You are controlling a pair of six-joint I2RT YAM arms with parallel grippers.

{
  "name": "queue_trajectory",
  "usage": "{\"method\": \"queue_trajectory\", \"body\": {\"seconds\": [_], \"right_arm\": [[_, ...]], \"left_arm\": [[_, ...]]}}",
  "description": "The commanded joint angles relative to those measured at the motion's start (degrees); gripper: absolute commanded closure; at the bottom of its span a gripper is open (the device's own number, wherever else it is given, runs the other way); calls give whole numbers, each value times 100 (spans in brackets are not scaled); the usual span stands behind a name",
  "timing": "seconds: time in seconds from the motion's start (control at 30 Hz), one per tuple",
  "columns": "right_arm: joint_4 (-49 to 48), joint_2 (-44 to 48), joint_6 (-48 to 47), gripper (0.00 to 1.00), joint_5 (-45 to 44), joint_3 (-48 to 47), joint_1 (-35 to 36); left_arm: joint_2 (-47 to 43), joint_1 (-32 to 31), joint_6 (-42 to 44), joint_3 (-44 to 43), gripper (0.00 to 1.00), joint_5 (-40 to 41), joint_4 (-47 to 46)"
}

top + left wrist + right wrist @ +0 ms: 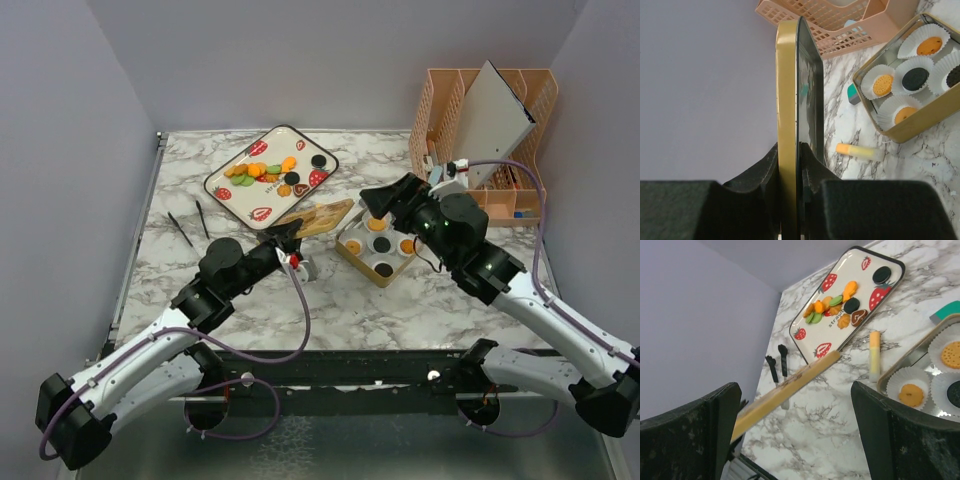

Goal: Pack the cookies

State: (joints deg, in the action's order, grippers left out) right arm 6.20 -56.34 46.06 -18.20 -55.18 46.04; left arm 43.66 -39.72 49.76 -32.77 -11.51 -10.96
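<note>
Several cookies (262,171) in orange, green, black and brown lie on a strawberry-print tray (235,190); they also show in the right wrist view (832,305). A gold tin (361,262) holds white paper cups with orange and black cookies (915,78). My left gripper (290,240) is shut on the tin's gold lid (787,90), held edge-on left of the tin. My right gripper (380,202) is open and empty, hovering over the tin's far side. In the right wrist view (792,390) the lid (790,382) shows between the spread fingers.
A pink desk organiser (500,130) with a grey board stands at the back right. Two black utensils (190,222) lie left of the tray. An orange-yellow tube (856,150) and a teal item (853,94) lie on the marble beside the tin.
</note>
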Motion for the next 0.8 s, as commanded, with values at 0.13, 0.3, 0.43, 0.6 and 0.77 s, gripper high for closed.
{"method": "queue_trajectory", "body": {"seconds": [0.13, 0.3, 0.43, 0.6, 0.77], "right_arm": [[-885, -551, 1318, 2, 2317, 486, -1068], [-1360, -929, 1874, 4, 3098, 727, -1252], [-1623, -1118, 2154, 10, 3414, 943, -1282], [-1964, -1163, 2465, 26, 3599, 1282, -1353], [-2519, -1104, 2996, 44, 3792, 1656, -1485]], "left_arm": [[406, -674, 1121, 90, 100, 805, -530], [760, -1007, 1358, 29, 100, 1094, -814], [1025, -1212, 1606, 88, 100, 1336, -1310], [1214, -1410, 1844, 274, 100, 1394, -1808], [1354, -1675, 2047, 392, 100, 1511, -1865]]}}
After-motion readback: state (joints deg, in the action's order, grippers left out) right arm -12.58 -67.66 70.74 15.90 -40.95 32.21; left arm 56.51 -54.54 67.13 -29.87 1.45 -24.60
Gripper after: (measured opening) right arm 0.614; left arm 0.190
